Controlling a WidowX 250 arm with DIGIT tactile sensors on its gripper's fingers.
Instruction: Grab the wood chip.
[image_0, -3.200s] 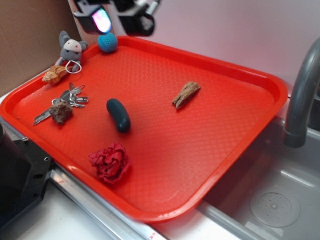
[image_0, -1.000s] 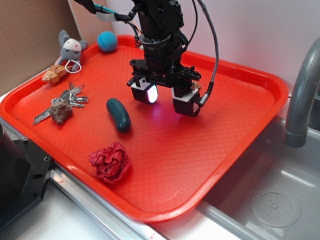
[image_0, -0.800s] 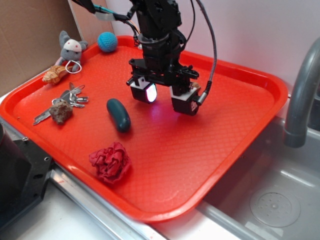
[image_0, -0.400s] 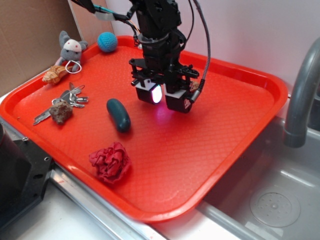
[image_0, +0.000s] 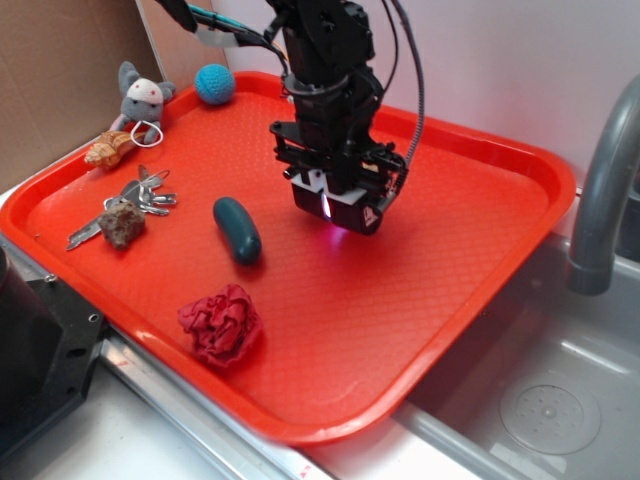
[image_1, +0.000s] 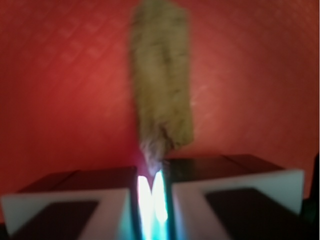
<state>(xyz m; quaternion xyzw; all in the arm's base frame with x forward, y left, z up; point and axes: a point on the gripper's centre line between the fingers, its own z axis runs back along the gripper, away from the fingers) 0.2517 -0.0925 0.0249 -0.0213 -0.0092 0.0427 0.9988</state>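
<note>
A: Okay, quick one. Where's the chip (image_1: 161, 85)?

B: On the tray (image_0: 470, 250), toward its 1 o'clock part. In the exterior view the gripper (image_0: 340, 205) hides most of it. In the wrist view it runs from 12 o'clock straight down to the fingers (image_1: 75, 200), and its near end tapers into the gap between them.

A: Fingers?

B: Nearly pressed together, just a thin glowing slit left. They look to be pinching the chip's near tip, but the view is blurred, so you can't be sure how much wood is really in there.

A: How will it handle?

B: My guess: light, dry and stiff, so it won't sag. The rough, grainy surface should give you friction. The tip is thin and splintery and could crumble or slip out.

A: Better hold?

B: If you redo it, take it across the narrow width near the middle, where it's broadest. An end grip lets it swing.

A: Neighbours?

B: The teal oval (image_0: 236, 229) sits at 9 o'clock from the gripper, well apart. No clash.
</note>
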